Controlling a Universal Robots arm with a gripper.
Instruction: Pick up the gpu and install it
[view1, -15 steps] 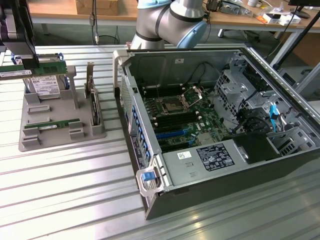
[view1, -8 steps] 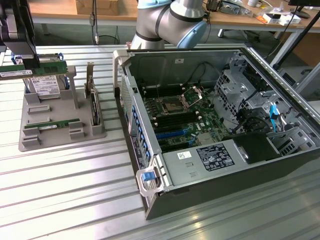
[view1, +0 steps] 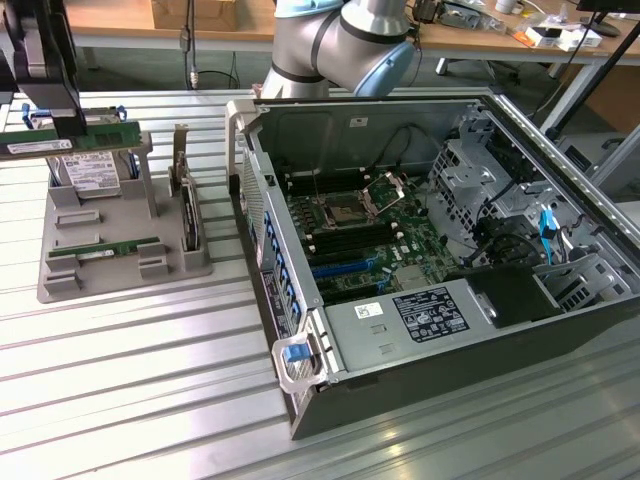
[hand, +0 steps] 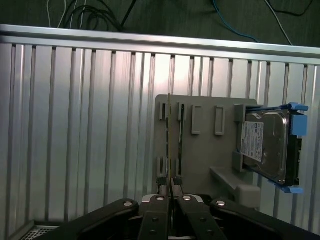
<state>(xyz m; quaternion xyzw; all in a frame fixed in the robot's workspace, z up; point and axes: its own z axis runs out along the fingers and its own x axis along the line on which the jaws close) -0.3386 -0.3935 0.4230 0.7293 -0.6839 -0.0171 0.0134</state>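
1. Gripper (view1: 62, 128) sits at the exterior view's upper left, over the back end of the grey parts holder (view1: 110, 215), which lies on the ribbed metal table (view1: 130, 380).
2. Hand state: the jaws are pressed together and pinching the gpu (view1: 105, 132). In the wrist view the gripper (hand: 171, 187) has its fingers (hand: 162, 192) clamped on either side of the gpu (hand: 170, 145), which shows edge-on as a thin line.
3. Gpu position: a long green stick, held roughly level along its length. It is raised above the holder (hand: 205, 155) and sits over the hard drive (view1: 88, 172) as the exterior view sees it — well apart from the computer case (view1: 300, 350).
4. Hard drive (hand: 267, 145): silver with a white label and blue side rails, propped in the holder's back corner.
5. A second green stick (view1: 110, 247) lies in a front slot of the holder. A dark card with a metal bracket (view1: 187, 215) stands on edge at the holder's side nearest the case.
6. The case lies open on the exterior view's right with its motherboard (view1: 350, 235) exposed — the robot arm (view1: 340, 45) is behind it.
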